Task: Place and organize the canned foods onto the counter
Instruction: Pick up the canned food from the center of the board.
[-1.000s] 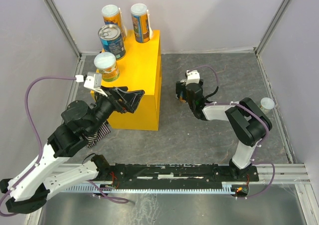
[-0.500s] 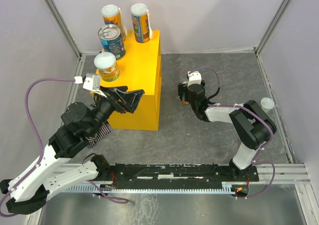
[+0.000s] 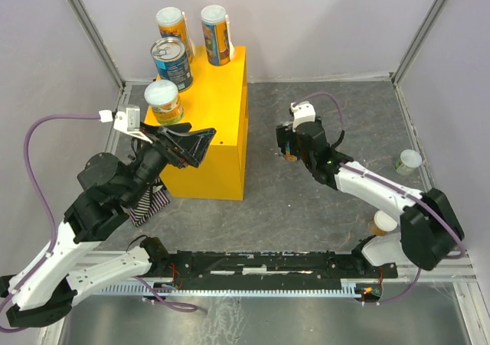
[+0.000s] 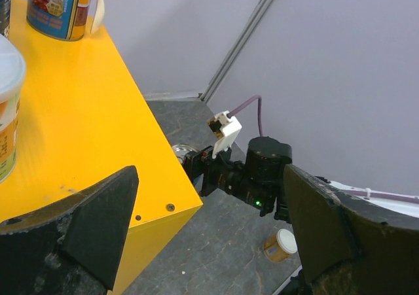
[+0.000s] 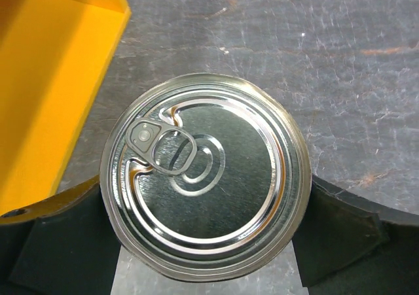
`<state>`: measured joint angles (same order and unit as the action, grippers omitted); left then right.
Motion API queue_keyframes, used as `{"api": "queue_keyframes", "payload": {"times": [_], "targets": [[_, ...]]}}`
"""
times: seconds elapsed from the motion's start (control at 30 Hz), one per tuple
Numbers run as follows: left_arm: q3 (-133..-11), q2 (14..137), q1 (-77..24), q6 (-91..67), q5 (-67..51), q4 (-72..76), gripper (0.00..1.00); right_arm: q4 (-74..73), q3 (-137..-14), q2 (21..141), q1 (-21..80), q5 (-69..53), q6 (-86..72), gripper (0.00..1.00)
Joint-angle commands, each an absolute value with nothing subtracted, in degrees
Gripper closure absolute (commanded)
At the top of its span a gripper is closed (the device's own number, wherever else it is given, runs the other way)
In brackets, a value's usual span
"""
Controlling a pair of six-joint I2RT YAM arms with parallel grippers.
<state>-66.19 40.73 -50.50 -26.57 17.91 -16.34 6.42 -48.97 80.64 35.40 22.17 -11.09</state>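
The yellow counter point(image 3: 222, 123) stands at the back left. Several cans stand on it: two tall ones at the back point(image 3: 171, 25) point(image 3: 216, 33), a blue pull-tab can point(image 3: 171, 62) and a white-lidded can point(image 3: 164, 102). My right gripper point(image 3: 291, 148) is shut on a silver pull-tab can point(image 5: 204, 203), just right of the counter point(image 5: 46, 79). My left gripper point(image 3: 191, 142) is open and empty above the counter's near right part point(image 4: 85, 131). An orange white-lidded can point(image 3: 381, 222) and a greenish white-lidded can point(image 3: 407, 161) stand on the floor at the right.
A striped cloth point(image 3: 149, 203) lies under my left arm, beside the counter's near left corner. Grey walls and metal posts close in the grey stone floor point(image 3: 321, 108). The arm bases' rail point(image 3: 268, 265) runs along the near edge.
My right arm's elbow has swung out to the near right, uncovering the orange can, and its gripper has shifted slightly right with the silver can. My left gripper has moved slightly back and left.
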Motion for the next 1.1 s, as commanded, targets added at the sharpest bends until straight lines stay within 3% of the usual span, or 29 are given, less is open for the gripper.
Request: {"api": "queue_keyframes", "payload": {"times": [0.0, 0.37, 0.63, 1.07], "targets": [[-68.8, 40.5, -50.4, -28.3, 17.4, -16.8, 0.03, 5.4, -58.7, 71.6, 37.9, 23.3, -8.5, 0.84], [-70.7, 39.9, -50.4, -28.5, 18.0, -16.1, 0.03, -8.5, -77.2, 69.8, 41.2, 23.9, -3.9, 0.85], [-73.2, 40.3, -50.4, -28.1, 17.0, -14.4, 0.03, -15.7, -94.9, 74.9, 42.5, 23.0, -2.2, 0.86], [-78.5, 42.0, -50.4, -25.0, 16.8, -12.7, 0.02, -17.8, -113.0, 84.6, 44.6, 20.3, -2.0, 0.88]]}}
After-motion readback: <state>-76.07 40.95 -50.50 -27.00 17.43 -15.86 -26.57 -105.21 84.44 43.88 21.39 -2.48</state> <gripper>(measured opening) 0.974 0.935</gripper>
